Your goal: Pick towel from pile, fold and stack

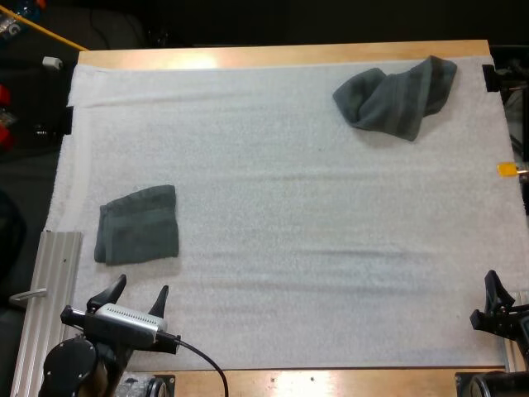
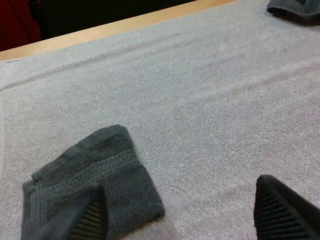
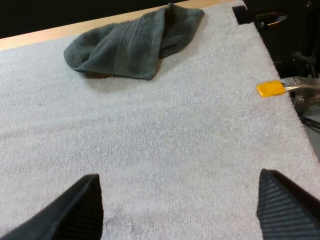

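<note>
The left end effector (image 1: 140, 285) hovered well above the near left part of the white mat (image 1: 289, 248), its two black fingers (image 2: 90, 215) spread apart and clamped on nothing. Just beyond its fingertips lay the folded towel (image 1: 136, 225), a dark grey-green square resting flat on the mat close to the mat's left edge. In the left wrist view the towel's near corner sat right in front of the left finger, while the other finger stood over bare mat well to the side of it. No part of the end effector touched the cloth.

The right end effector (image 3: 179, 190) was at the near right corner of the mat, its fingers (image 3: 80, 210) likewise wide apart with only bare mat between them. The crumpled towel (image 1: 397, 95) lay well away from it at the far right of the mat, bunched in loose folds, with one end reaching toward the far wooden strip of the table (image 1: 289, 55). The two towels lay well apart, at opposite sides of the mat.
</note>
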Available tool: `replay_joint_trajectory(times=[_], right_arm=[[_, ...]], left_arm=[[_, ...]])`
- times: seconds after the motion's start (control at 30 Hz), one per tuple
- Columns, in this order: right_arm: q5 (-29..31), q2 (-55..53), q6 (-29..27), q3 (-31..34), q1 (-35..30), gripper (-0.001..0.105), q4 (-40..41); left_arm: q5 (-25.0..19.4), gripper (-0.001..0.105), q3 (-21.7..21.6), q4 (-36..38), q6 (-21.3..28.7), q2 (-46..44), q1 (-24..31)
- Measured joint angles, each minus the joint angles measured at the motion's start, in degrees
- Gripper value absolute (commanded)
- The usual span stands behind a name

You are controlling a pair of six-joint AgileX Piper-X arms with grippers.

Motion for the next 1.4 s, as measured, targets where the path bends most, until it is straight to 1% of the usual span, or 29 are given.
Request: replay_joint_trajectory(times=[0.27, 0.57, 1.4], right_arm=[[0.0, 0.0, 0.0, 0.0, 0.0, 0.063, 0.0], [0.0, 0.0, 0.0, 0.0, -2.32, 0.063, 0.0], [0.0, 0.0, 0.0, 0.0, -2.31, 0.063, 0.0]], left_arm=[[0.05, 0.059, 0.0, 0.0, 0.0, 0.0, 0.62], [0.1, 0.059, 0.0, 0.0, 0.0, 0.0, 6.87], [0.1, 0.059, 0.0, 0.0, 0.0, 0.0, 6.97]])
